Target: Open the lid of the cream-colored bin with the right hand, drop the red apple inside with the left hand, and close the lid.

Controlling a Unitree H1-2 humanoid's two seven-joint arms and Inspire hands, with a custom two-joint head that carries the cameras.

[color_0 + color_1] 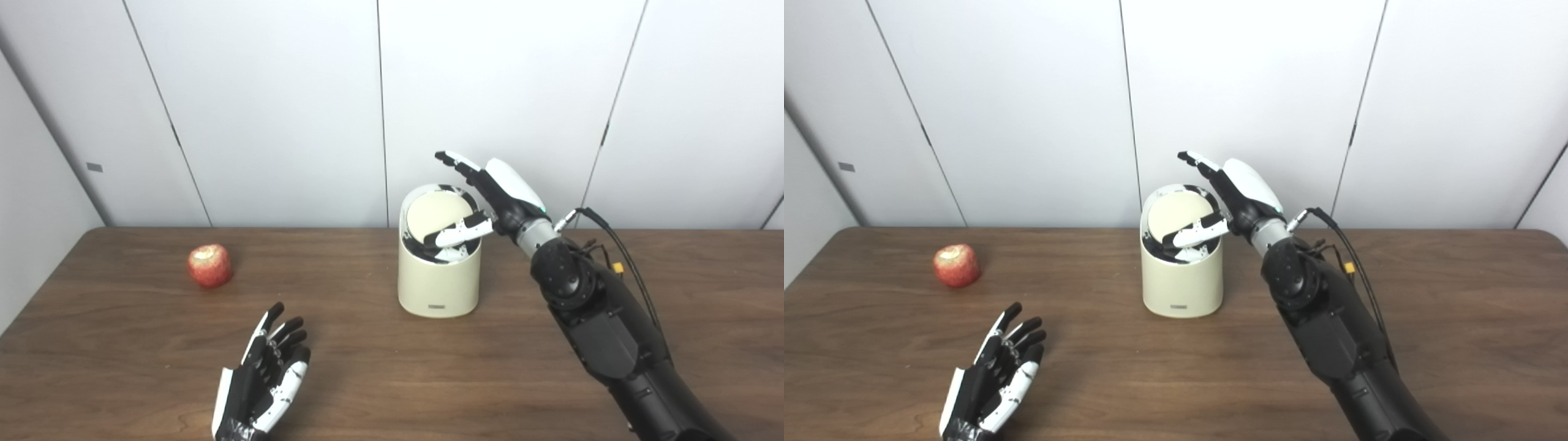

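- You have the cream-colored bin standing upright on the brown table, near the table's far edge and roughly at the middle of its width.
- Your right hand is at the bin's top, reaching in from the right side. Its fingers are spread apart and not clamped on anything: the long fingers stretch up and to the left above the back of the rim, while the thumb lies across the front part of the round top.
- The lid shows as a pale disc set inside a dark ring at the bin's top. You cannot tell from these 2 views whether the thumb is pressing on it or only hanging just over it, nor whether the lid is tipped.
- The red apple sits on the table well to the left of the bin, upright with its stem end up, and nothing is touching it.
- Your left hand is low over the near part of the table, palm side turned inward, fingers extended and slightly apart, holding nothing. It is nearer to you than the apple and clearly apart from it.
- Behind the table you see a plain white panelled wall.
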